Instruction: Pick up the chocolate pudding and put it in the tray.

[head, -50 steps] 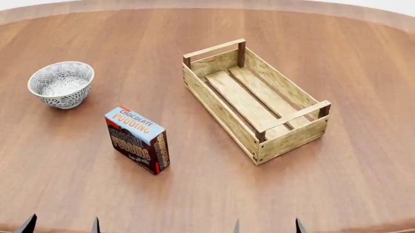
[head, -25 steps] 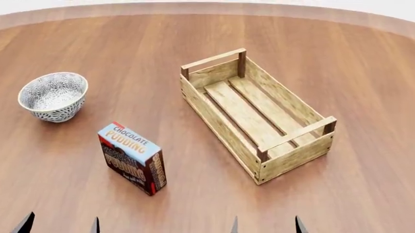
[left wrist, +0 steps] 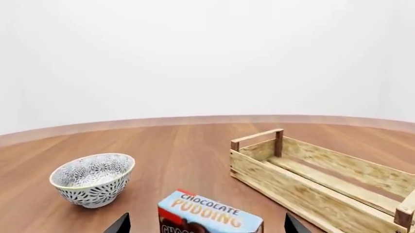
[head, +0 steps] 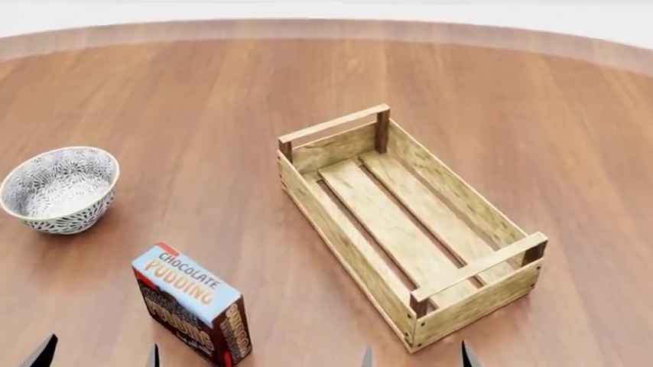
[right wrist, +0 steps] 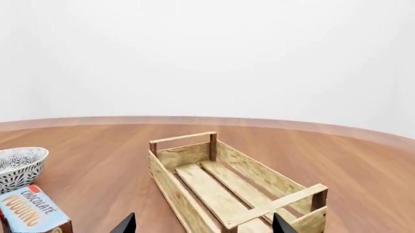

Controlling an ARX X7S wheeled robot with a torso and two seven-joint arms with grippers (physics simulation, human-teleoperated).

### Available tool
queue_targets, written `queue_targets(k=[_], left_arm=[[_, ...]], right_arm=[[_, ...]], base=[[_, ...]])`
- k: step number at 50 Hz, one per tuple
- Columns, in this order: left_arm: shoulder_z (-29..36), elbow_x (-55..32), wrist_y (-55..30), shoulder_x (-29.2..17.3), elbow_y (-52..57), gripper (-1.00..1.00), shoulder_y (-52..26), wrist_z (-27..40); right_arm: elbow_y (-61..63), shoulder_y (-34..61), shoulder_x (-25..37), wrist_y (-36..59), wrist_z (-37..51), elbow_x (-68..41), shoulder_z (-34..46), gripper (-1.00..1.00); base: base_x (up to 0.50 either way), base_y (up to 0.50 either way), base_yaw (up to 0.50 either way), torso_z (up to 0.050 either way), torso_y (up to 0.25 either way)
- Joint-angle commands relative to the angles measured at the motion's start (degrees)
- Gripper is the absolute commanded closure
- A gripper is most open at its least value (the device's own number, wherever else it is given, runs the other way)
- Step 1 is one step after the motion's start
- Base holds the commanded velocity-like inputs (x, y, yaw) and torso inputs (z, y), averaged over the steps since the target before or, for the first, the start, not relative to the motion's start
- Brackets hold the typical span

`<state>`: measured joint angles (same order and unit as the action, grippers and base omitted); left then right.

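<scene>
Wood table (head: 204, 92), upright chocolate pudding (head: 190, 313), seemingly empty tray (head: 408, 225)

The table (head: 204, 92) is showing smooth, reddish-brown wood with fine grain and a soft sheen. The tray (head: 347, 245) is looking like pale, rough, knotty slatted wood, matt. The chocolate pudding (head: 192, 313) is appearing as printed cardboard. The bowl (head: 60, 189) is looking like glazed, patterned ceramic.
</scene>
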<state>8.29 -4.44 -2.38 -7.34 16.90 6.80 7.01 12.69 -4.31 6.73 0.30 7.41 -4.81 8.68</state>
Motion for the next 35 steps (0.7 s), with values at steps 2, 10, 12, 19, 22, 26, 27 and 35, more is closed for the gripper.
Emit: queue_targets(k=[2,10,12,19,22,26,27,35], left_arm=[[0.7,-0.5,0.2,-0.7,-0.1,-1.00,-0.1,0.7],[1.0,-0.7,0.2,-1.2,0.2,-1.00,0.0,1.1],[1.1,-0.7,0.2,-1.3,0.2,-1.00,0.0,1.3],[1.6,-0.6,0.5,-1.5,0.1,-1.00,0.0,1.7],[1.6,-0.7,0.5,-1.7,0.1,-1.00,-0.1,1.9],[1.8,-0.8,0.4,-1.8,0.3,-1.00,-0.1,2.1],[1.9,-0.9,0.6,-1.9,0.1,-1.00,-0.1,2.1],[2.2,-1.2,0.5,-2.2,0.1,-1.00,-0.2,2.4]], right_arm=[[-0.4,0.3,0.7,-0.3,0.7,-0.6,0.8,-1.00],[0.1,0.1,1.2,-0.2,1.2,-0.9,1.1,-1.00],[0.2,0.1,1.3,-0.2,1.4,-1.0,1.2,-1.00],[0.0,0.3,1.5,-0.7,1.8,-1.2,1.4,-1.00],[-0.1,0.3,1.6,-0.7,2.2,-1.0,1.5,-1.00],[-0.3,0.4,1.7,-0.9,2.6,-0.9,1.6,-1.00],[-0.3,0.4,1.8,-1.1,2.6,-0.9,1.6,-1.00],[0.7,0.4,1.5,0.3,1.8,-5.8,1.0,-1.00]], base=[[0.33,0.00,0.00,0.000,0.000],[0.34,0.00,0.00,0.000,0.000],[0.34,0.00,0.00,0.000,0.000],[0.34,0.00,0.00,0.000,0.000],[0.34,0.00,0.00,0.000,0.000],[0.33,0.00,0.00,0.000,0.000],[0.21,0.00,0.00,0.000,0.000],[0.00,0.00,0.00,0.000,0.000]])
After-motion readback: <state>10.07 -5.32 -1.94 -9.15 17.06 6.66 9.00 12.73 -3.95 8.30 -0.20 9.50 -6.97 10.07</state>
